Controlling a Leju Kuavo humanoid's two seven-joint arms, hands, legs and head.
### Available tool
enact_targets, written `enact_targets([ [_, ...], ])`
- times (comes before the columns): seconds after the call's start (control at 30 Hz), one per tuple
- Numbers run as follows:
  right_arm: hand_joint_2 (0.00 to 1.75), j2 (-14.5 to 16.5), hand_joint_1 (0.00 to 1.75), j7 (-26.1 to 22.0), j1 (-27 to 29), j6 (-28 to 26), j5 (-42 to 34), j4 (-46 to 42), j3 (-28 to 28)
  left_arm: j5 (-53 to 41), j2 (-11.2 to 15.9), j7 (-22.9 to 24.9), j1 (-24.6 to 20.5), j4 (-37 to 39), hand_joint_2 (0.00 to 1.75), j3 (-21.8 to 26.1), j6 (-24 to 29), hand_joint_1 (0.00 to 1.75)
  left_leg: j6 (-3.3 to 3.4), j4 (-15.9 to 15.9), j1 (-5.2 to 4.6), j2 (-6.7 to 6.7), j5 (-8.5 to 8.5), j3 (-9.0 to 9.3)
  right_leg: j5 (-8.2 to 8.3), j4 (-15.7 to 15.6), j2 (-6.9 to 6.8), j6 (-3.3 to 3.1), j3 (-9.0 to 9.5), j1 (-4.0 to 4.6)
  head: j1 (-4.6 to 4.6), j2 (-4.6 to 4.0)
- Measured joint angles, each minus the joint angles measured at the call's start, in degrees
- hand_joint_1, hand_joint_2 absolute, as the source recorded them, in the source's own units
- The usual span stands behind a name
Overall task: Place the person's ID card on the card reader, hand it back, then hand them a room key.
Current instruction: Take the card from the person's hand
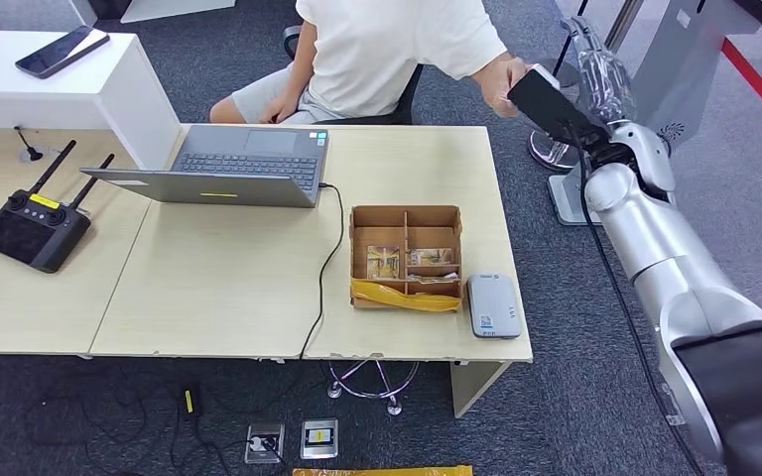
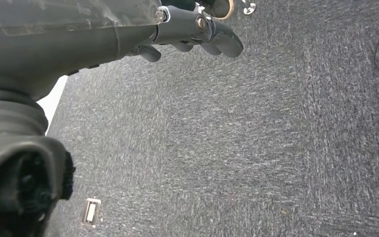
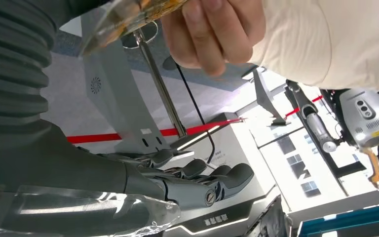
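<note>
Nearest the robot, at the near right corner of the tabletop (image 1: 218,297), the grey card reader (image 1: 495,305) lies flat with nothing on it, just right of the cardboard box (image 1: 406,260) that holds small cards in its compartments, probably the room keys kept within reach. The reader's long axis runs near to far. The left hand (image 2: 197,34) hangs over the carpet, its fingers (image 2: 222,42) loosely curled on nothing, seemingly idle while the other arm works. Farther out, at one o'clock, the right arm stretches past the tabletop's far corner and the right hand (image 1: 600,74) is raised toward the seated person (image 1: 387,50). The person's hand (image 1: 501,84) meets it there, so I judge this a handover. A card edge (image 3: 128,15) seems pinched in the person's hand in the wrist view; its direction I cannot tell. The right fingers (image 3: 227,177) lie bent, gripping nothing.
</note>
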Motion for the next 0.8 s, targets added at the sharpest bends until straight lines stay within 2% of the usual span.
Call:
enact_targets([
  [0.07, 1.75, 0.75, 0.03, -0.13, -0.17, -0.11, -0.03, 0.84, 0.63, 0.13, 0.01, 0.01, 0.0, 0.0, 0.0, 0.02, -0.03, 0.0, 0.0, 0.0, 0.0, 0.01, 0.0, 0.01, 0.0, 0.0, 0.01, 0.0, 0.0, 0.0, -0.01, 0.0],
  [0.1, 1.75, 1.1, 0.37, -0.2, -0.29, -0.17, -0.07, 1.29, 0.95, 0.19, 0.01, 0.03, 0.0, 0.0, 0.0, 0.04, -0.05, 0.0, 0.0, 0.0, 0.0, 0.01, 0.0, 0.01, 0.0, 0.0, 0.01, 0.0, 0.0, 0.0, -0.01, 0.0],
  [0.2, 1.75, 1.96, 1.65, -0.66, -0.65, -0.41, -0.28, 2.64, 1.74, 0.41, 0.02, 0.15, 0.01, 0.01, 0.0, 0.07, -0.14, 0.0, 0.0, 0.0, 0.0, 0.01, 0.0, 0.03, 0.0, 0.0, 0.01, 0.0, 0.0, 0.0, -0.01, 0.0],
  [0.23, 1.75, 2.15, 1.75, -0.86, -0.74, -0.49, -0.34, 2.99, 1.96, 0.46, 0.04, 0.17, 0.02, 0.02, 0.0, 0.07, -0.15, 0.0, 0.0, 0.0, 0.0, 0.01, 0.0, 0.03, 0.0, 0.0, 0.01, 0.0, 0.0, 0.0, 0.0, 0.0],
  [0.8, 1.75, 2.98, 1.75, -1.19, -1.72, -0.48, -0.02, 6.41, 4.02, 0.03, 0.42, 0.17, 0.14, 0.02, 0.0, 0.06, -1.29, 0.0, 0.0, 0.01, 0.0, 0.04, 0.0, 0.06, 0.0, -0.01, 0.03, 0.0, -0.01, 0.0, 0.0, 0.0],
])
